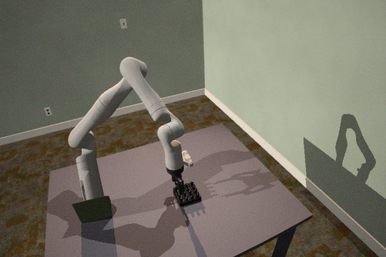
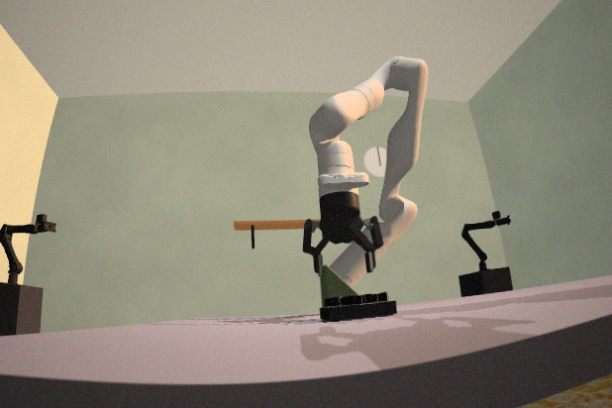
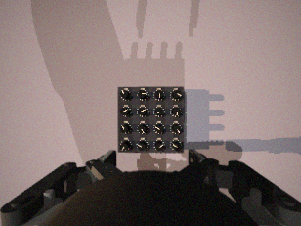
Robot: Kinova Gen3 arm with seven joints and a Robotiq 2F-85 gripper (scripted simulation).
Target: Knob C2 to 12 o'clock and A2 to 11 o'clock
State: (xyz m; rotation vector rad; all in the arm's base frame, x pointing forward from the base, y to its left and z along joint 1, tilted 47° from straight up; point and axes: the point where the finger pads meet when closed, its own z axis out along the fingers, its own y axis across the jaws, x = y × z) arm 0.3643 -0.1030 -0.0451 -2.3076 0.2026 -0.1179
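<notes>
The black knob box (image 1: 187, 194) (image 2: 357, 309) (image 3: 151, 119) stands on its feet on the grey table (image 1: 256, 214) (image 2: 198, 350) (image 3: 44, 97). It carries four rows of four black knobs with white lines. In the wrist view the whole grid shows, but the printed names are too small to read and no socket is visible. My gripper (image 1: 178, 186) (image 2: 345, 266) (image 3: 151, 158) is open and empty. It points straight down and hangs a short way above the box, over its left edge as the top view shows it. It touches no knob.
The arm's dark green base block (image 1: 92, 208) sits at the table's left. The table's right and front edges (image 1: 300, 221) are near. Two small black arms on stands (image 2: 482, 270) (image 2: 15, 265) and a wooden shelf (image 2: 269, 225) are in the background.
</notes>
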